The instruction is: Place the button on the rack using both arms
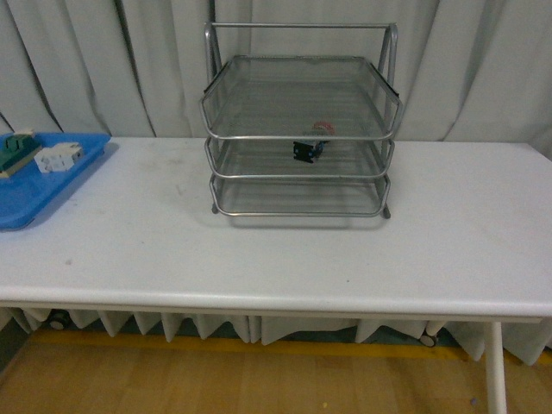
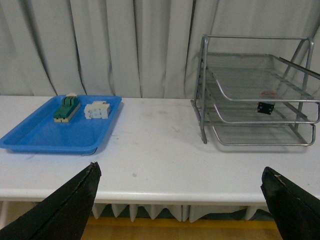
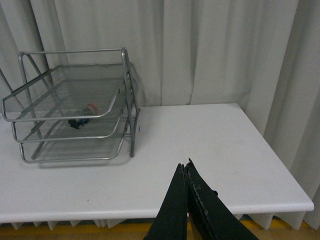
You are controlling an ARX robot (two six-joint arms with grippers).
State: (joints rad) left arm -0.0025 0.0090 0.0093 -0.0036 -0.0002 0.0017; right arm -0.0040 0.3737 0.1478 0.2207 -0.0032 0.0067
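You are seeing the rack (image 1: 299,129) standing on the white worktop (image 1: 285,250), close to the grey curtain (image 1: 103,60) behind it. The button (image 1: 308,148) is lying inside the rack, on the middle tier, near the front rail of that tier and a little toward the right side of the rack as the front camera is showing it. Its red cap is pointing toward the back of the rack and is showing through the mesh of the top tier; its dark body with a bit of blue is facing the front rail.

Well to the left of the rack, a blue tray (image 1: 34,194) is sitting at the edge of the worktop. In it, a white block (image 1: 59,158) and a green-and-cream component (image 1: 17,148) are lying just beside each other.

Neither arm is appearing in the front view. In the left wrist view, the left fingers (image 2: 75,200) are standing wide apart, with nothing between them, well away from the rack (image 2: 257,95). In the right wrist view, the right fingers (image 3: 181,200) are pressing together, closed on nothing, also well away from the rack (image 3: 75,115) and above the bare worktop.
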